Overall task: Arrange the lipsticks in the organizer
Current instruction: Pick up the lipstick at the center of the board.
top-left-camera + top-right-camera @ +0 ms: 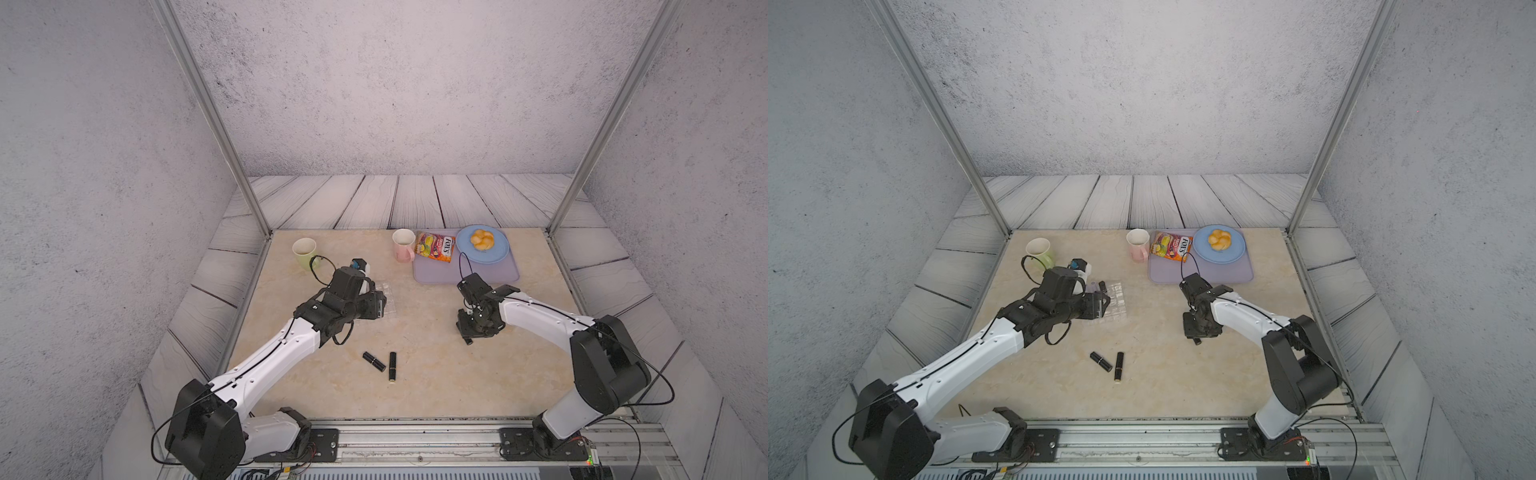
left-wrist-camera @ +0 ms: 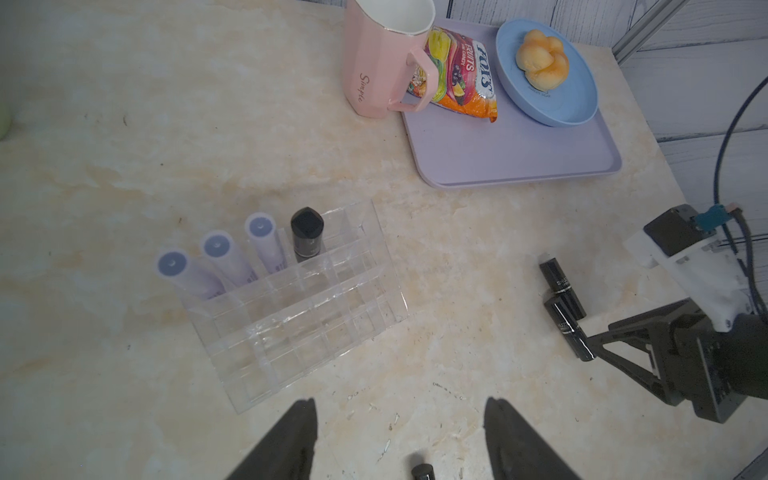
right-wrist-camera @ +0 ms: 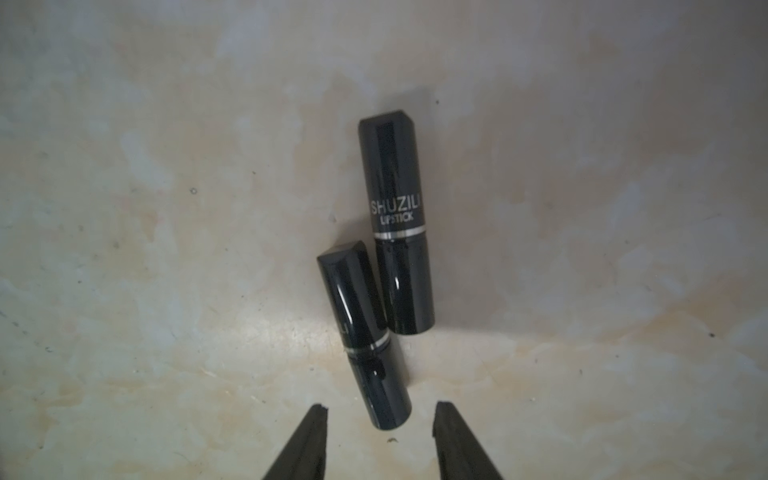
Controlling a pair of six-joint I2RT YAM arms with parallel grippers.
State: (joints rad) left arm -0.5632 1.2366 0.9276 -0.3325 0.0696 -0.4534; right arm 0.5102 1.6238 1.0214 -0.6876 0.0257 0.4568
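Your right pincer [image 3: 380, 407] is nose-down over two black lipsticks lying flat on the bench [image 3: 166, 208]. Its jaws are partly apart and straddle the end of the nearer lipstick [image 3: 365, 332]. Bare bench shows on both sides of the tube, so there's no contact and nothing is held. The second lipstick [image 3: 399, 220] lies just beyond the tips, side against the first, touching or very nearly. That's probably why the grip point is the free end rather than mid-body: it looks like the only spot where both fingers fit without catching the neighbour. The body is glossy and round, so I'd expect it to roll or squirt out if the squeeze is off-centre.

Your left pincer [image 2: 401, 411] is wide and empty, held above the bench with the organizer [image 2: 291, 332] just ahead of its tips. To me that reads as parked clear so the right arm gets an open path to the cells.

The organizer row farthest from the left pincer holds three lilac tubes [image 2: 217, 246] and one upright black lipstick [image 2: 306, 235], all standing with a slight lean. The other cells I can see are empty.

A spare pair of black lipsticks [image 1: 374, 361] lies on the bench between the two pincers, back toward the arm bases.

By my count that's four in and four to go. A flat-lying tube has to be tipped upright before it drops into a cell, and that's the fiddly part.
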